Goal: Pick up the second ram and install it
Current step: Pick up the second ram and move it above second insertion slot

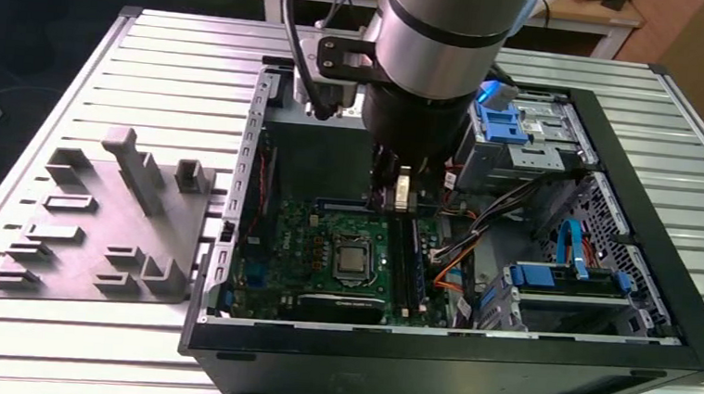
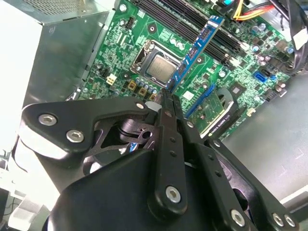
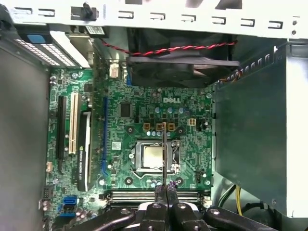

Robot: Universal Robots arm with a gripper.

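Grip is tight: the gripper is drawn narrow on the second ram, its dark fingers clamped on one end of the stick in the second wrist view. The stick, thin and long with a blue-looking edge there, juts out from the fingertips over the green motherboard. It passes just beside the square processor socket and points toward the long black memory slots. Whether its far end touches the board cannot be told.

In the first wrist view the second ram shows edge-on — a dark sliver rising from the gripper across the processor socket. The black fan lies beyond it and the grey power supply to one side.

In the exterior view the arm reaches down into the open computer case, and the gripper hangs low over the board, at the far end of the memory slots. A grey holder tray with upright posts lies on the slatted metal table, just beside the case on the exterior view's left.
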